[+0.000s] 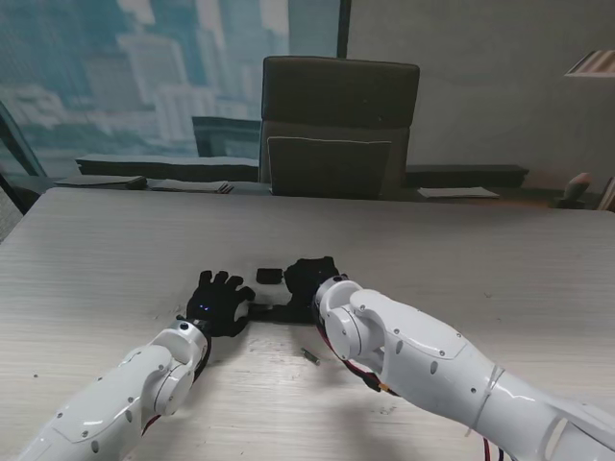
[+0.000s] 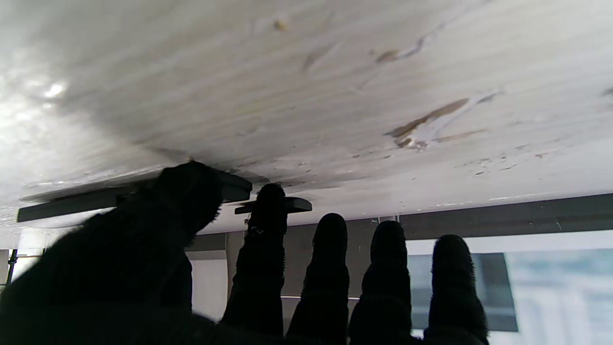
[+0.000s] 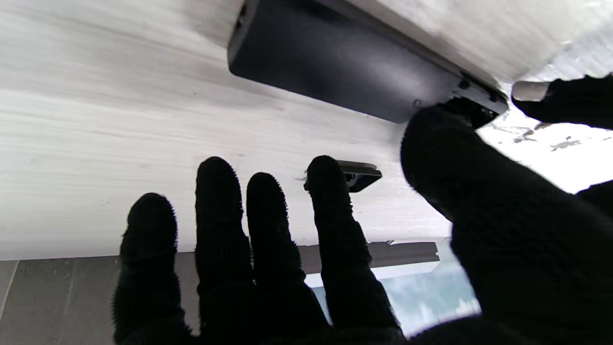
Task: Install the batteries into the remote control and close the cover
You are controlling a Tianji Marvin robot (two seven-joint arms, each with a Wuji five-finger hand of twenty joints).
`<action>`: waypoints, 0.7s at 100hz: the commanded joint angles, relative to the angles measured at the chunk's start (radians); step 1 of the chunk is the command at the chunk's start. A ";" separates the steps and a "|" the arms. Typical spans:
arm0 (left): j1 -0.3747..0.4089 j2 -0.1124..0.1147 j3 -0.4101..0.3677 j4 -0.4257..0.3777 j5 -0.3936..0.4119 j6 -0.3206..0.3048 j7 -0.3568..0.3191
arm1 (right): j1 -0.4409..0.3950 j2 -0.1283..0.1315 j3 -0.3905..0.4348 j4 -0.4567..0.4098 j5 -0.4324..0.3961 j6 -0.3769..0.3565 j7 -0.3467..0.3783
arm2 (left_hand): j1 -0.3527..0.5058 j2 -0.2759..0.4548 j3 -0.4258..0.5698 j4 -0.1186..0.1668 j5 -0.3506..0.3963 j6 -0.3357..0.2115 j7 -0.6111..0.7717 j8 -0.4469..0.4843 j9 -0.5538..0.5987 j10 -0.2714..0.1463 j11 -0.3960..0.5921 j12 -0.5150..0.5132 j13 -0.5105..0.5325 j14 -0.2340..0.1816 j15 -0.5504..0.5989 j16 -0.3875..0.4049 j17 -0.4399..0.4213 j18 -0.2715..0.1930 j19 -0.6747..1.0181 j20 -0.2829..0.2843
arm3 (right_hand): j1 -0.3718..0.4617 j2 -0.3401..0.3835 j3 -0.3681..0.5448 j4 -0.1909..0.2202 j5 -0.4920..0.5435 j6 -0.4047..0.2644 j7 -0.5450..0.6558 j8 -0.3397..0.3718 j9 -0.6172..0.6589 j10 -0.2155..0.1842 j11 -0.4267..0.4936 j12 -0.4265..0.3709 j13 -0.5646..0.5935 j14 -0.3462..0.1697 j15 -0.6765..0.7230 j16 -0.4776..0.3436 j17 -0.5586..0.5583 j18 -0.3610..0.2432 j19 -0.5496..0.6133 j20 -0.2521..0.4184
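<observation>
The right hand (image 1: 309, 277) lies palm-down on the bench (image 1: 500, 279), its four fingers (image 3: 215, 201) bent downward and partly curled, gripping nothing; only its thumb presses on the open end of the remote control (image 3: 345, 76), which lies flat just beside the palm. I judge the thumb is pinning the body or seating a cell there, though the compartment itself is hidden. Just past the fingertips sits the loose battery cover (image 3: 359, 173), apart from the remote, left within reach for the closing step.

The left hand (image 1: 219, 301) faces it from the other side, also palm-down with fingers fanned and nothing in its grasp; its thumb (image 2: 191, 191) is at the remote's same open end, probably bracing it so it cannot slide. From the right wrist view, a pale cylinder, likely a battery (image 3: 529, 90), shows at a left fingertip.

Nearer to me than both hands, a small battery-like piece (image 1: 309, 356) lies alone on the bench. Both forearms reach in low, wrists nearly level.
</observation>
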 commanded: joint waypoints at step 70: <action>0.020 -0.004 -0.016 0.012 -0.021 0.009 -0.025 | -0.023 -0.031 -0.082 0.115 -0.039 -0.015 -0.079 | -0.061 0.022 -0.081 0.013 0.058 0.062 0.009 0.002 0.000 0.028 0.004 0.003 -0.021 0.025 -0.005 -0.006 -0.027 0.013 0.002 -0.005 | -0.025 -0.092 0.100 -0.039 0.068 -0.033 0.227 0.042 0.073 -0.031 0.138 0.036 0.088 -0.036 0.154 0.054 0.061 -0.021 0.074 0.008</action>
